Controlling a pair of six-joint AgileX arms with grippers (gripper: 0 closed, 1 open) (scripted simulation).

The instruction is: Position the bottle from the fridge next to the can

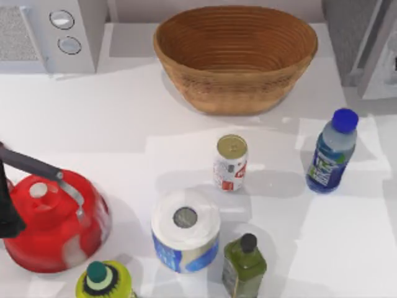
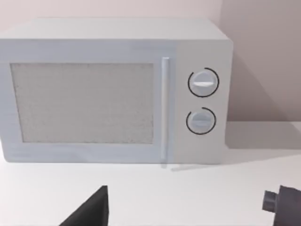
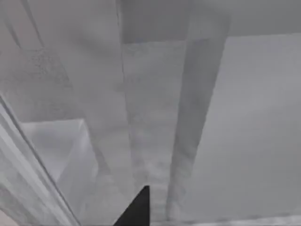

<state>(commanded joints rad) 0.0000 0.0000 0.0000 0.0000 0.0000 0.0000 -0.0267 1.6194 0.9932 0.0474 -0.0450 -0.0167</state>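
Observation:
The slim blue bottle (image 1: 332,152) with its blue cap stands upright on the white table, to the right of the can (image 1: 231,162), with a gap of about two can widths between them. The can is upright, white and red with a gold top. The grey fridge (image 1: 366,43) is at the back right corner. A dark part of my right gripper (image 3: 137,211) shows close before the fridge's grey panels (image 3: 155,117). My left gripper (image 2: 188,212) is open and empty, facing the microwave (image 2: 113,89). My left arm (image 1: 7,205) is at the far left edge.
A wicker basket (image 1: 236,53) sits at the back centre, the microwave (image 1: 49,34) with two dials at the back left. A red kettle (image 1: 53,220), a paper roll (image 1: 185,231), an olive bottle (image 1: 244,264) and a yellow-green bottle (image 1: 104,282) crowd the front.

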